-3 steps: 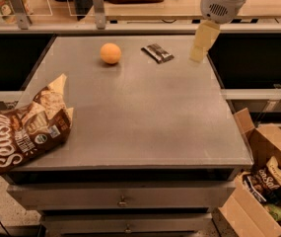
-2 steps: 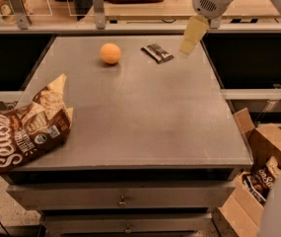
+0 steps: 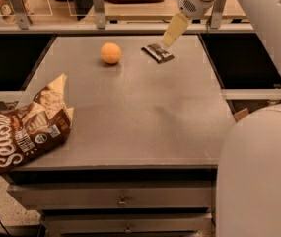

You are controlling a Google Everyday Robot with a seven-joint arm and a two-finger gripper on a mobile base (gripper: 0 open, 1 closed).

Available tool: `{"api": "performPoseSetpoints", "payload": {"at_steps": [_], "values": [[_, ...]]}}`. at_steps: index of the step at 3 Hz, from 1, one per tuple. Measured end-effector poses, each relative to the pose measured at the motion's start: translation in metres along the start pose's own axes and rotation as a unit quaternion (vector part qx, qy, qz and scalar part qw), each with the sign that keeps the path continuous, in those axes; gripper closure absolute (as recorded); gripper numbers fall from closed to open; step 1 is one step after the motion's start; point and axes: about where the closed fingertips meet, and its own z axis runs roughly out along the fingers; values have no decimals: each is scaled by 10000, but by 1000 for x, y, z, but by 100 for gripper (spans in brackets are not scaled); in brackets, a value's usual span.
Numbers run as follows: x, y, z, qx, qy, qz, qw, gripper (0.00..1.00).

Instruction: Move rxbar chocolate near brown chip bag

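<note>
Grey desk [image 3: 145, 112] holds three things. The gripper [image 3: 170, 37] is pale yellow and hangs at the back of the desk, on the end of a white arm [image 3: 258, 19] that comes down from the top right. It points down at the chocolate bar [image 3: 158, 53] and is well above the desk. I cannot tell if the gripper is open or closed, and it holds nothing. The chocolate bar lies flat near the back edge. An orange [image 3: 110, 53] sits near it on the left. The brown chip bag [image 3: 24, 132] lies well apart, hanging over the front left corner. Nothing but the orange lies between the bar and the bag.
</note>
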Motion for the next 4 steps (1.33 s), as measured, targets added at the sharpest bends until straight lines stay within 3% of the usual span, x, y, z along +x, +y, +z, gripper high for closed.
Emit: {"api": "performPoseSetpoints", "payload": {"at_steps": [2,4], "values": [[-35,3,54,-245,-598,331,9974,0],[-42,21,94,-480,-681,559,9950,0]]}}
